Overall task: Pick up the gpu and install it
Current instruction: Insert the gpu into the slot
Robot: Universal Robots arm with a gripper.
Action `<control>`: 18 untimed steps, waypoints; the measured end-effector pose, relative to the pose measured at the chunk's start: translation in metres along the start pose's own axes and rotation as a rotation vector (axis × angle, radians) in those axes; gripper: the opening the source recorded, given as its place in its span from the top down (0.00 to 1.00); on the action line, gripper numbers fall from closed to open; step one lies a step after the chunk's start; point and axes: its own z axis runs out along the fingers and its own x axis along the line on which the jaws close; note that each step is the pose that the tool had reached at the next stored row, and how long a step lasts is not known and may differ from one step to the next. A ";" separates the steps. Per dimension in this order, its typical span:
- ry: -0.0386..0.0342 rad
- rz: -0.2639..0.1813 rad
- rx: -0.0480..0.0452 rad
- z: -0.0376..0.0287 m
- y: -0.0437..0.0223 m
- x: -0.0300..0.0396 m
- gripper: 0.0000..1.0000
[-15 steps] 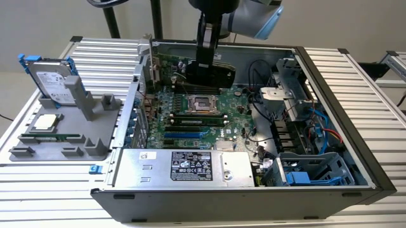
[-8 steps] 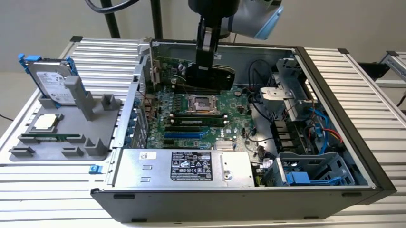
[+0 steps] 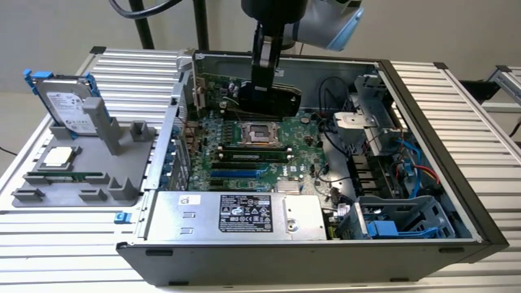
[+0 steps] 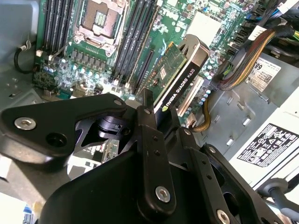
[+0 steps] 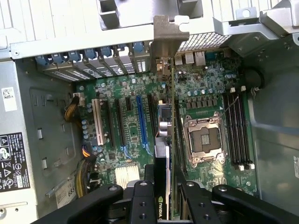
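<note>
Exterior view, gripper: the gripper (image 3: 262, 91) is seen hanging from the arm, over the far part of the open computer case (image 3: 456, 201), closed on the gpu (image 3: 244, 91).
Exterior view, gpu: it is held on edge above the motherboard (image 3: 244, 155), clear of it; the green board face is turned away from the exterior view and the black shroud toward it.
Exterior view, inside the case: the empty processor socket (image 3: 262, 132) is found just below the gpu, and the power supply (image 3: 236, 213) lies at the near wall of the case.
Exterior view, beside the case: a grey holder (image 3: 73, 183) is placed on the table at the exterior view's left of the case; a silver hard drive with blue frame (image 3: 69, 104) is standing in it.
Second wrist view, gripper: the black fingers (image 4: 154, 140) are pressed on the gpu (image 4: 180, 88), one on each flat face.
Second wrist view, gpu: the black shroud edge is seen pointing away toward the motherboard (image 4: 60, 70); whether it touches a slot cannot be told.
First wrist view, gpu: the gpu (image 5: 163, 140) is seen edge-on between the fingers (image 5: 140, 205), its silver end bracket (image 5: 163, 42) near the rear wall of the case.
First wrist view, slots: the card is hanging over the motherboard between the blue slot (image 5: 141, 123) and the processor socket (image 5: 204, 140).
</note>
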 end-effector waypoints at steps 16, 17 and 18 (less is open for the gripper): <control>0.0244 -0.015 0.0124 0.0116 -0.0010 -0.0042 1.00; 0.0258 -0.021 0.0125 0.0133 -0.0018 -0.0043 1.00; 0.0270 -0.026 0.0126 0.0149 -0.0026 -0.0044 1.00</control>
